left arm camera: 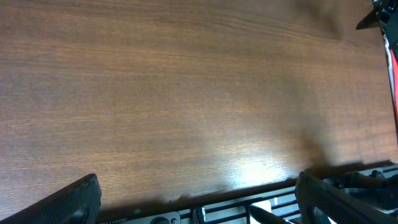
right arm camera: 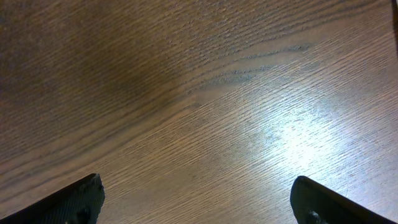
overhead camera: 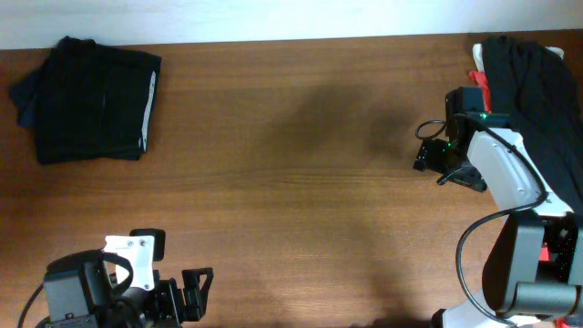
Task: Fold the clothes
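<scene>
A folded dark garment [overhead camera: 91, 100] with a pale stripe lies at the table's far left. A pile of unfolded black clothes [overhead camera: 537, 100] hangs over the right edge. My left gripper [overhead camera: 196, 290] is open and empty at the front left edge; the left wrist view shows its fingers [left arm camera: 199, 199] spread over bare wood. My right gripper [overhead camera: 430, 162] is open and empty, near the table surface just left of the black pile; the right wrist view shows its fingers [right arm camera: 199, 199] wide apart over bare wood.
The wooden table [overhead camera: 301, 182] fills the view. Something red [overhead camera: 480, 84] shows beside the black pile at the right, and it also shows in the left wrist view [left arm camera: 390, 62]. A black frame [left arm camera: 249, 208] runs along the table's front edge.
</scene>
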You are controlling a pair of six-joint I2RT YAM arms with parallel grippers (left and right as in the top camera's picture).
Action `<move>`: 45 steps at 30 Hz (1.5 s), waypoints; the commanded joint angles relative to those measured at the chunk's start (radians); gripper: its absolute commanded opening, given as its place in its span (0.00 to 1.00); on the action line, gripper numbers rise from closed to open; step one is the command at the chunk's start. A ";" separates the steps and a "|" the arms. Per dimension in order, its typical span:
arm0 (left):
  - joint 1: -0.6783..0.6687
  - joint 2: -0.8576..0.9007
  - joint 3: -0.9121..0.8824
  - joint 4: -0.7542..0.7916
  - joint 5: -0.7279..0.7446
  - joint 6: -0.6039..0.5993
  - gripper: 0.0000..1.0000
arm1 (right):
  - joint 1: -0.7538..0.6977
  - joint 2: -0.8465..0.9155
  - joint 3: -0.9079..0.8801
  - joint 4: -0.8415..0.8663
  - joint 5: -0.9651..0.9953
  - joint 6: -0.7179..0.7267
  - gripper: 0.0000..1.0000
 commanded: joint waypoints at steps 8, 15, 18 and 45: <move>-0.004 -0.007 -0.035 0.143 0.029 0.075 0.99 | -0.003 -0.013 0.012 0.000 0.013 0.009 0.99; -0.108 -0.234 -0.311 0.615 0.074 0.119 0.99 | -0.003 -0.013 0.012 0.000 0.013 0.009 0.99; -0.143 -0.360 -0.447 0.834 0.075 0.119 0.99 | -0.003 -0.013 0.012 0.000 0.013 0.009 0.99; -0.185 -0.629 -1.049 1.677 -0.278 -0.040 0.99 | -0.003 -0.013 0.012 0.000 0.013 0.009 0.99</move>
